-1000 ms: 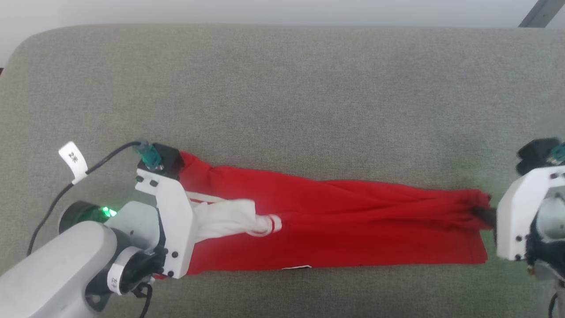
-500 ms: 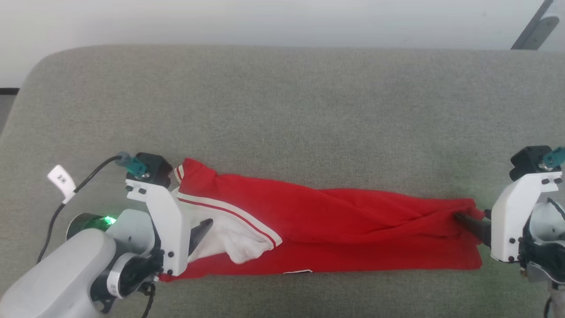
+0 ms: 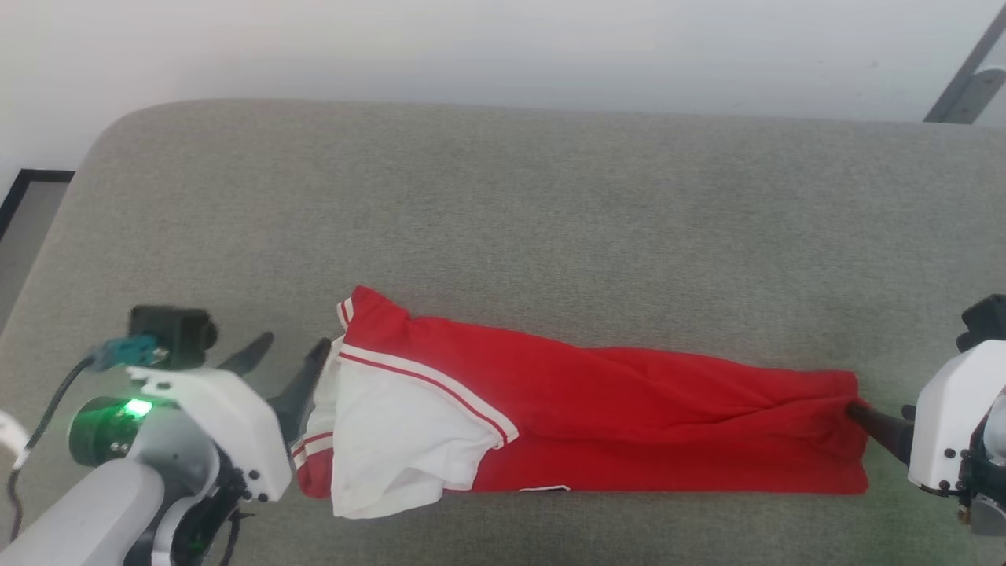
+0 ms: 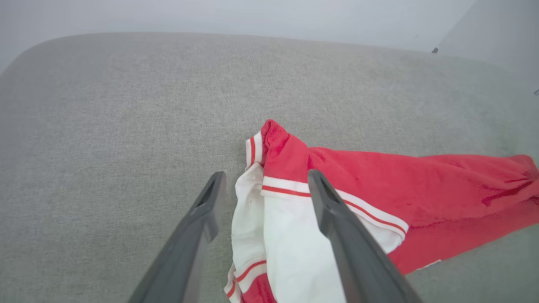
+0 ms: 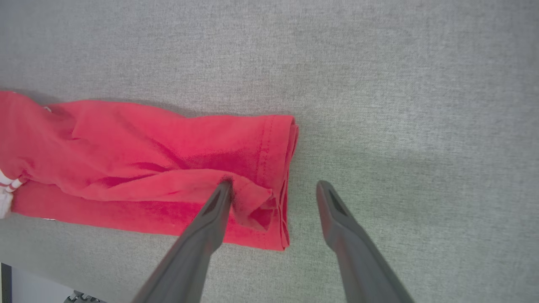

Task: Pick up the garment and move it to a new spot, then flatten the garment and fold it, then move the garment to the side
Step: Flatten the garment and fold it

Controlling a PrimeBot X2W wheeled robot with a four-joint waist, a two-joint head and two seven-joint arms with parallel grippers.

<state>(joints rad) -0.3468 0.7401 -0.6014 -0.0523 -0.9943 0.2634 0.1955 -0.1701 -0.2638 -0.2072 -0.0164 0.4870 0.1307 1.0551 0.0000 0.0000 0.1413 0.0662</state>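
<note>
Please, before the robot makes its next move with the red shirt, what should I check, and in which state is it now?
1. Left gripper open, holding nothing: ok.
2. Right gripper open: ok.
3. Its fingers clear of the hem: cannot tell; one tip sits at a fold.
4. Garment flat: not ok, creased ridges run along it.
5. White sleeve neat: not ok, crumpled, jutting past the lower edge.
6. Garment fully on the grey cushion: ok.

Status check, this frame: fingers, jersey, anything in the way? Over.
Left gripper open at sleeve. Right gripper open at hem. Red jersey lengthwise on grey cushion. No obstruction.
</note>
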